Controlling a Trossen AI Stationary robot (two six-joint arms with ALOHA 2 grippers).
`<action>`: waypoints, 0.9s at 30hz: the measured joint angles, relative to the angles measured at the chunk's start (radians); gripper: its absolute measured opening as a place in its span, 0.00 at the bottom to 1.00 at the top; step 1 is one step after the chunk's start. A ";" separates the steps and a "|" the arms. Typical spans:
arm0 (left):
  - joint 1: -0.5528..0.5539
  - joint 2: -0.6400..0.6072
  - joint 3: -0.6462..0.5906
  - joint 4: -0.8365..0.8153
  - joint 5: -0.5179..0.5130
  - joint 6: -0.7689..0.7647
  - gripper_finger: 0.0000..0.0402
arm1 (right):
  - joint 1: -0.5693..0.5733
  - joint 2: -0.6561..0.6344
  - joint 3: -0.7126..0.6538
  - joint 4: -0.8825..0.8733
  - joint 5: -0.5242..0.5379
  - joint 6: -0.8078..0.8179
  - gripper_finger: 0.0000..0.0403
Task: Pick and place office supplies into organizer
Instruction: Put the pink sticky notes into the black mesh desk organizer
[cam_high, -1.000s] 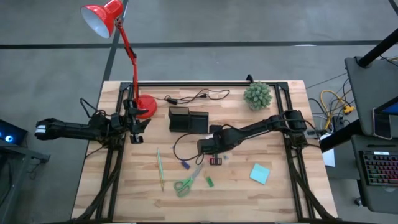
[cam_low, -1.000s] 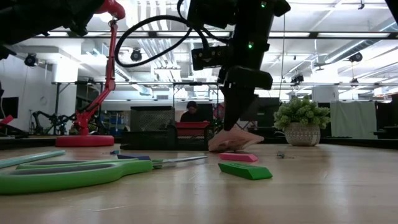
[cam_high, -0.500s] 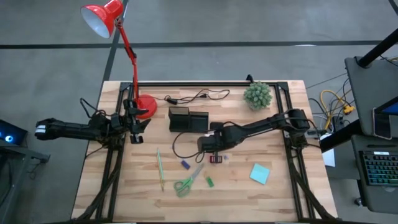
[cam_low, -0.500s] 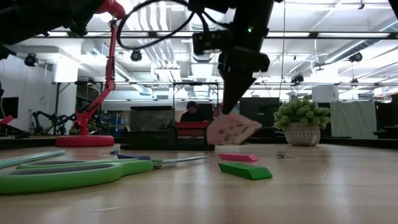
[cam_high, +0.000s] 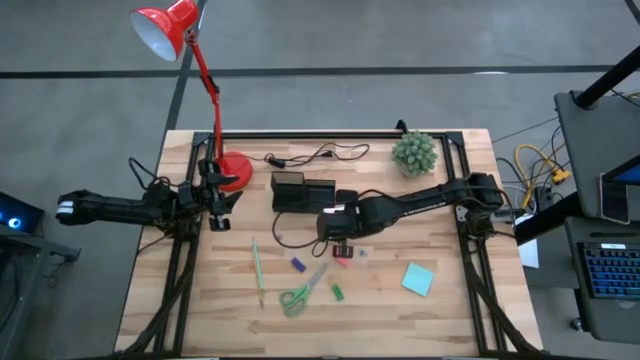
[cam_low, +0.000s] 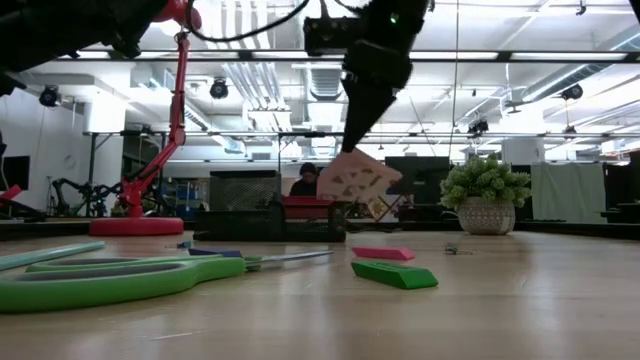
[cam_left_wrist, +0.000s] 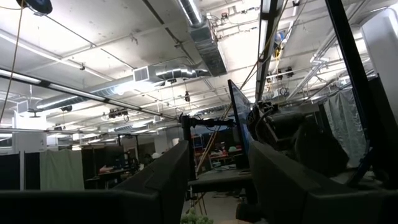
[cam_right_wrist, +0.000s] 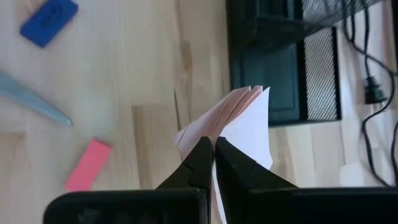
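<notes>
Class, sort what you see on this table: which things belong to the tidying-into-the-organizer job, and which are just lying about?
Job: pink sticky-note pad held in the right hand; organizer; teal sticky-note pad; green scissors; green pencil; pink eraser.

Lying about: red lamp; potted plant; black cable.

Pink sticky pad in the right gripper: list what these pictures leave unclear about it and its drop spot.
- High view: the pink sticky pad is hidden under the right gripper.
- Right wrist view: the pad's gripped edge is covered by the shut fingers; how many sheets are pinched is unclear.
- Low view: the organizer is dark and far away, so its compartments are indistinct.
- Right wrist view: the organizer is cut off by the picture's edge.
</notes>
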 joint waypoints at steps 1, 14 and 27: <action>0.000 0.000 0.000 0.000 0.000 0.000 0.39 | 0.000 0.000 0.010 0.000 0.002 -0.005 0.02; 0.000 0.000 0.000 0.000 0.000 0.000 0.39 | -0.036 0.000 0.054 0.045 0.078 -0.243 0.02; 0.000 0.000 -0.006 0.000 0.000 0.003 0.39 | -0.089 0.000 0.016 0.122 0.078 -0.638 0.02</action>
